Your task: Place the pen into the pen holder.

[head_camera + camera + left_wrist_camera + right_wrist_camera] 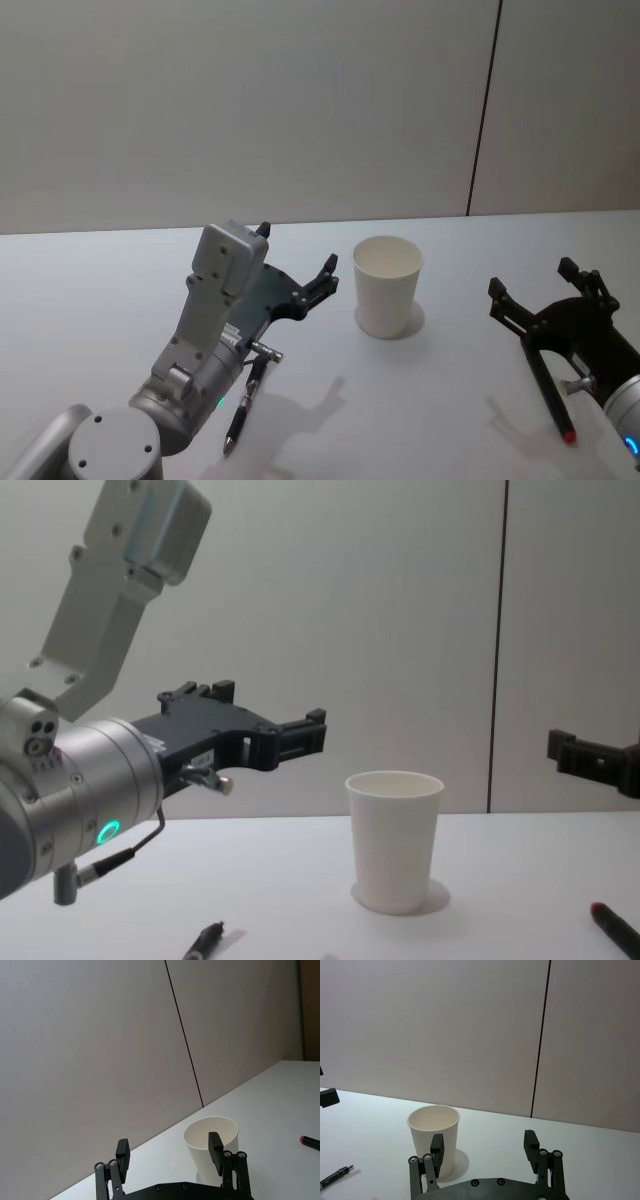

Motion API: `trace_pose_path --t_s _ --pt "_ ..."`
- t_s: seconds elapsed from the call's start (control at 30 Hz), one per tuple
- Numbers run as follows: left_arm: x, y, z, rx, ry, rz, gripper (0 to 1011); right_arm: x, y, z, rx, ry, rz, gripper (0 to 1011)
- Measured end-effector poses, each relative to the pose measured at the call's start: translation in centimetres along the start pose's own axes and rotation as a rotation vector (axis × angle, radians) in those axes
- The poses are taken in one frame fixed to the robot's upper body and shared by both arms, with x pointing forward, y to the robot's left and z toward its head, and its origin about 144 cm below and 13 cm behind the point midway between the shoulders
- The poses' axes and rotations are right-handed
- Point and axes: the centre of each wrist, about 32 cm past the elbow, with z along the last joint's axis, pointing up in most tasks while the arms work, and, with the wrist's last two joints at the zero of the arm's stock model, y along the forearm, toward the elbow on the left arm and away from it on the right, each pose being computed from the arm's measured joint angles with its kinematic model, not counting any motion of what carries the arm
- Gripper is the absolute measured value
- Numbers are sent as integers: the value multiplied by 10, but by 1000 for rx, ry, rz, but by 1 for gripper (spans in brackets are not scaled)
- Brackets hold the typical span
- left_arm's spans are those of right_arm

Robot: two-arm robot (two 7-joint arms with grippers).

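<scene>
Cup (388, 285) stands between my left gripper (298, 248) and right gripper (532, 277), both spread, empty; black pen (245, 400) and red-tipped pen (552, 395) lie on the table (90, 300).

No lettering, brand or number can be read on the pen holder (388, 285) or elsewhere.

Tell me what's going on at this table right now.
Nothing is held yet. The pen holder, a white paper cup, stands upright mid-table with no pen in it. The left end effector hovers open to the cup's left, and a black pen lies on the table beneath that arm. The right end effector hovers open on the cup's other side, with a red-tipped pen lying flat below it.
</scene>
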Motion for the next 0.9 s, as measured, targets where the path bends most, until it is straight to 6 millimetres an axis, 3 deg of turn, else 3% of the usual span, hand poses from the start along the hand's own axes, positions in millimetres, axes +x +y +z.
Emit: trace_pose_path --t_s 0.9 --pt "0 0 0 0 0 0 1003 0 0 0 0 0 0 1001"
